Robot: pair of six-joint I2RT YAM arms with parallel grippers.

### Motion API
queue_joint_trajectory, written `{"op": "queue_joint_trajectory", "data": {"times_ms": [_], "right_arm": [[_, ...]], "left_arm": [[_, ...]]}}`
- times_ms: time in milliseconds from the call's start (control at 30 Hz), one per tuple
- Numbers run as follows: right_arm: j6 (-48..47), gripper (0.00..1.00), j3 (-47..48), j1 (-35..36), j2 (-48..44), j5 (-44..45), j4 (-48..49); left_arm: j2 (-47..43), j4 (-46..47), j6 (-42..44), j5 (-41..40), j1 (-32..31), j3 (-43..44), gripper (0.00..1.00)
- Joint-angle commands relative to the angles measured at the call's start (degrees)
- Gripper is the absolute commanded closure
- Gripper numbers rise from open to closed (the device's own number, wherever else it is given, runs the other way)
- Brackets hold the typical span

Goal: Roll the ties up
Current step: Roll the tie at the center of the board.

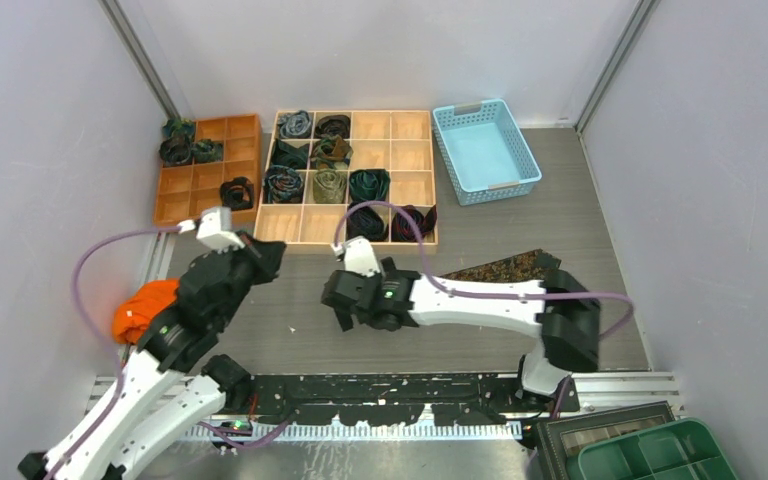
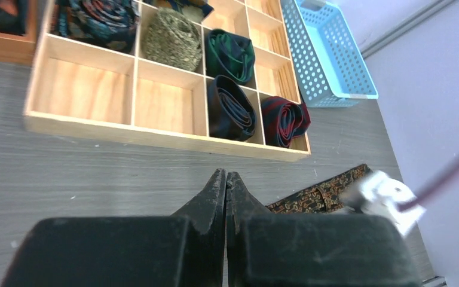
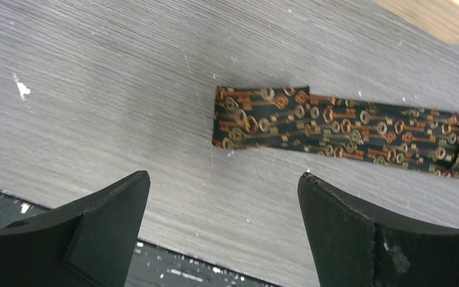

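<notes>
A brown tie with a gold key print (image 3: 334, 128) lies flat and unrolled on the grey table, its cut end pointing left. It also shows beside the right arm (image 1: 505, 268) and in the left wrist view (image 2: 323, 194). My right gripper (image 3: 224, 176) hovers just short of that end, open wide with nothing between its fingers, and it is seen from above (image 1: 343, 303). My left gripper (image 2: 225, 176) is shut and empty, hanging over bare table in front of the light wooden tray (image 1: 355, 243). Several rolled ties sit in that tray's compartments, among them a dark blue one (image 2: 232, 109) and a red one (image 2: 284, 119).
An orange wooden tray (image 1: 175, 190) with a few rolled ties stands at the back left, and a blue basket (image 1: 485, 150) at the back right. An orange cloth lump (image 1: 145, 305) lies by the left arm. A green bin (image 1: 660, 455) sits at the near right corner.
</notes>
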Motion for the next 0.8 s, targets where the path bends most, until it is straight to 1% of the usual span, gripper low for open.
{"op": "queue_joint_trajectory", "data": {"times_ms": [0, 133, 267, 467, 700, 733, 767], "right_arm": [[-8.29, 0.01, 8.39, 0.12, 8.6, 1.59, -2.11], [-11.13, 0.03, 15.54, 0.11, 15.71, 2.3, -5.42], [-10.53, 0.05, 21.27, -0.26, 21.95, 5.5, -11.29], [-7.75, 0.12, 19.6, -2.92, 24.56, 1.09, -10.92], [-5.44, 0.12, 15.87, -3.72, 25.41, -0.75, -8.32], [-5.18, 0.14, 15.76, -4.07, 25.9, -1.3, -8.25], [-5.01, 0.18, 15.67, -4.36, 26.42, -2.14, -8.15]], "left_arm": [[-7.43, -14.68, 1.15, -4.28, 0.11, 2.35, 1.0], [-10.84, -19.6, 1.22, -5.45, 0.13, 3.41, 1.0], [-11.75, -21.37, 1.14, -5.98, 0.14, 3.59, 1.0], [-12.1, -21.86, 1.26, -7.2, 0.1, 3.06, 1.0], [-11.63, -21.25, 1.84, -7.62, 0.08, 2.89, 1.0], [-11.54, -21.17, 1.85, -7.53, 0.1, 2.88, 1.0], [-11.5, -21.06, 1.85, -7.52, 0.14, 2.8, 1.0]]}}
